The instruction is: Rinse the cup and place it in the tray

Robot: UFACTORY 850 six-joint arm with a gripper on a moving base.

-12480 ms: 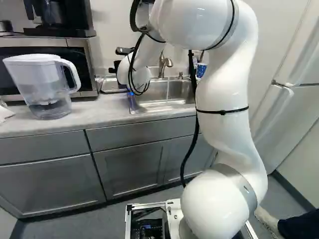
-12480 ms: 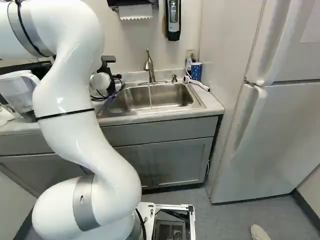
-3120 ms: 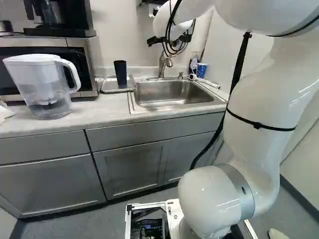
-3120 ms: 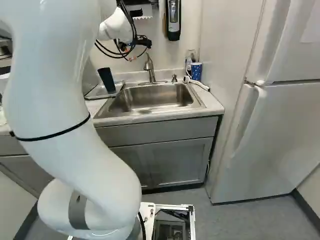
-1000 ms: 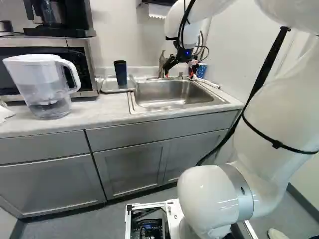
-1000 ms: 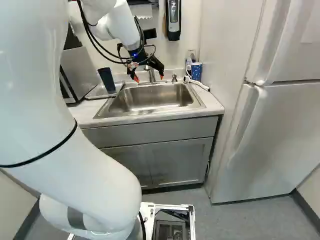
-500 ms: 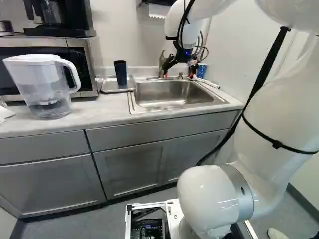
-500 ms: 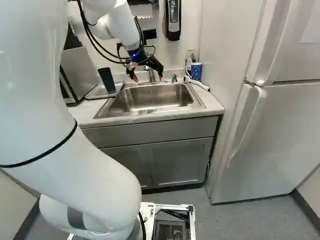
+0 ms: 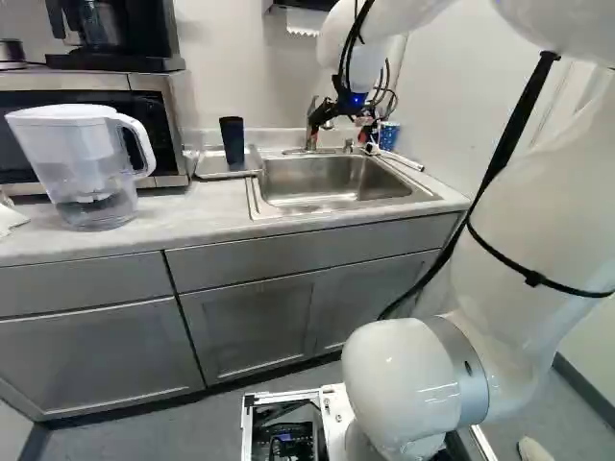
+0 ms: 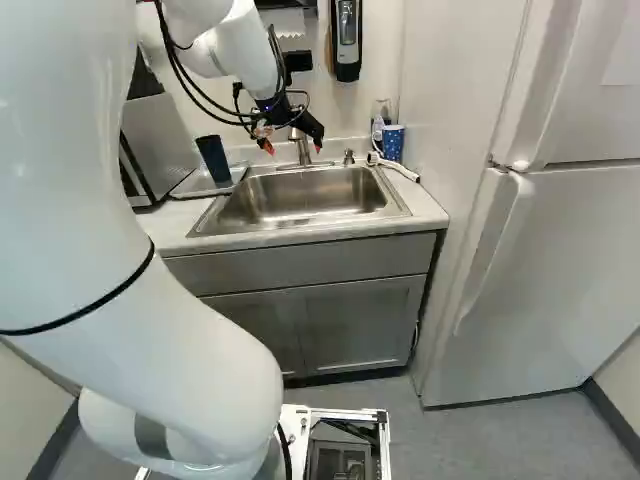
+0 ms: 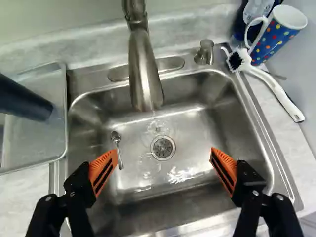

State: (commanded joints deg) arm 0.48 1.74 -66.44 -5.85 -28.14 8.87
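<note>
From where I stand, the white robot arm (image 9: 413, 375) runs out of sight at its upper bends, and it blocks much of the counter's left part in the right base view. The black gripper (image 10: 293, 148) partly covers the curved metal faucet (image 11: 143, 64) in the left base view; its orange-padded fingers stand wide apart above the stainless-steel sink (image 11: 197, 118). A dark bottle (image 11: 254, 12) is partly hidden behind the blue dotted mug (image 11: 276, 39), and its upper part is cut off in the wrist view. That view also crops the top of the dark, smooth cup (image 9: 233, 144), so I can't see inside it there. The cup is plain and nearly black, slightly wider at the top than at the foot. It stands upright on the shallow rimmed tray (image 11: 39, 143) beside the sink, well apart from the gripper.
</note>
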